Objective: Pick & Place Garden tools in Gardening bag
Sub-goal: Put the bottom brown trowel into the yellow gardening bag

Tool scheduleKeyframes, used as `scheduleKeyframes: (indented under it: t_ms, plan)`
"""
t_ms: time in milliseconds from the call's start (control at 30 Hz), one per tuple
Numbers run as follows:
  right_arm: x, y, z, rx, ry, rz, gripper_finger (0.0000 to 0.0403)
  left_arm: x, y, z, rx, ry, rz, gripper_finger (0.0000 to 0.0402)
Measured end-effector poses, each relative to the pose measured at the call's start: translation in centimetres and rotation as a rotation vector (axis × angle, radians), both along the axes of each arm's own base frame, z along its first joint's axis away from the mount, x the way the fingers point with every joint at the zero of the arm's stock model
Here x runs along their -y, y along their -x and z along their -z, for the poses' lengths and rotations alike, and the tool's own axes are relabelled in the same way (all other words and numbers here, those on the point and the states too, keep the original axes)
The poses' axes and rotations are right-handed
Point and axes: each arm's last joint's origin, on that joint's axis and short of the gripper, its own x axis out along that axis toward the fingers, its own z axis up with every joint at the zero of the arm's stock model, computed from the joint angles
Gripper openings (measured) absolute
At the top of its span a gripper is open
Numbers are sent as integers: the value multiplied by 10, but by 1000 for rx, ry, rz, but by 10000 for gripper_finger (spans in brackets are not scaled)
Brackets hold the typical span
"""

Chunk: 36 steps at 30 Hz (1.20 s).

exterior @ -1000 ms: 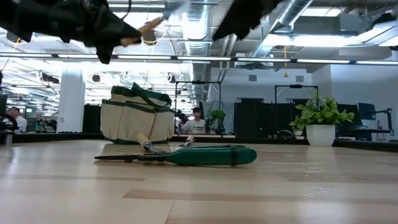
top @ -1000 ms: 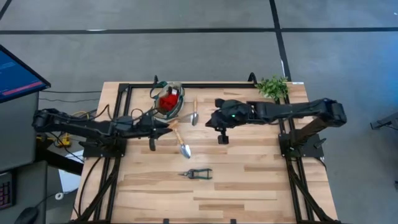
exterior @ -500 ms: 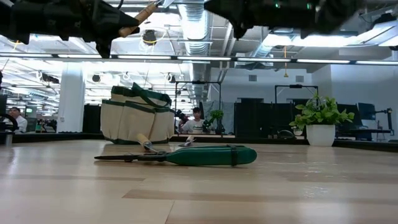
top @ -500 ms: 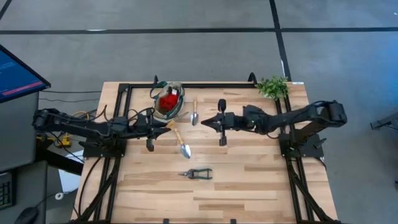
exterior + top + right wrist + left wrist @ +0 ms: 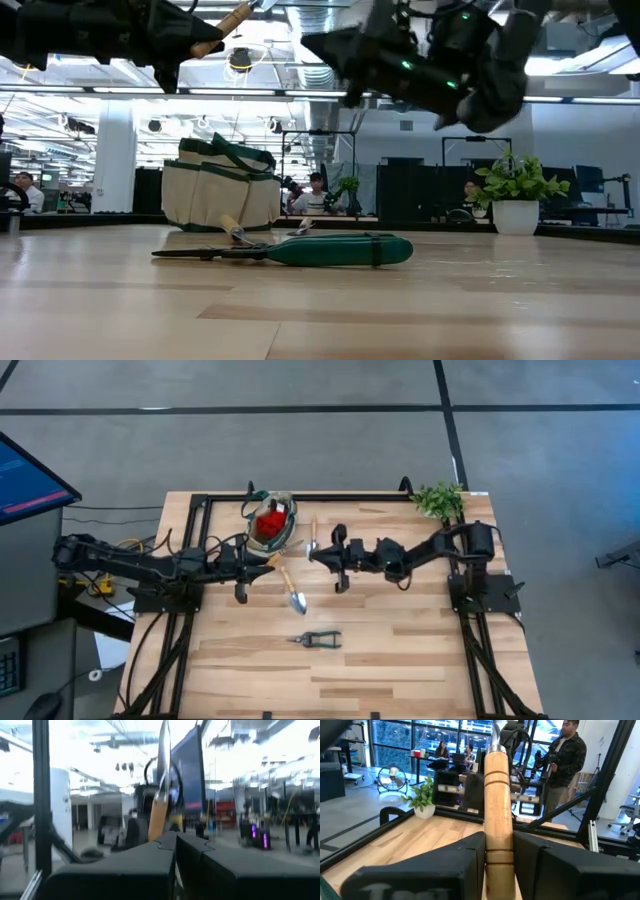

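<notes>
High view, from the left: the left arm reaches across the wooden worktop (image 5: pixel 400 650), and the left pincer (image 5: pixel 268 563) is pinching the wooden handle of a trowel (image 5: pixel 291 588) whose silver blade points to the right. In the left wrist view that handle (image 5: pixel 498 815) stands upright, clamped between the two dark fingers (image 5: pixel 462 855), and the low view shows it lifted high above the worktop. Just behind the left pincer sits the gardening bag (image 5: pixel 272 523), beige with green trim, a red glove-like piece (image 5: pixel 269 522) showing inside it. Beside the bag lies a second trowel (image 5: pixel 312 542), flat on the wood. Nearer the front edge, apart from the rest, lie the pruning shears (image 5: pixel 317 639); in the low view they are the green-handled tool (image 5: pixel 300 250) lying ahead of the bag. To the right, the right pincer (image 5: pixel 318 556) hangs just by the second trowel, its fingers pressed together on nothing. A leafy plant (image 5: pixel 438 499) stands at the far right corner.
</notes>
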Motion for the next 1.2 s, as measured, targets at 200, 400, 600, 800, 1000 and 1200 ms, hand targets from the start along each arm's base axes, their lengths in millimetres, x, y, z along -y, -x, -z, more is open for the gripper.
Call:
scheduleKeyframes:
  t_ms: [200, 400, 600, 800, 1000, 1200]
  plan:
    - [-3, -14, -16, 78, 48, -9, 9, 1, 0, 0, -2, 2, 27, 51]
    - [7, -16, -27, 85, 69, -57, 76, 2, 0, 0, 2, 23, 53, 51]
    - [1, -24, -34, 81, 89, -113, 192, 2, 0, 0, 8, 62, 55, 51]
    - [-2, -39, -47, 56, 115, -110, 257, 2, 0, 1, 3, 80, 56, 51]
    - [-1, -47, -58, 56, 114, -106, 237, 2, 0, 1, 4, 100, 81, 51]
    - [0, -48, -58, 54, 107, -90, 158, 2, 0, 1, 3, 100, 82, 51]
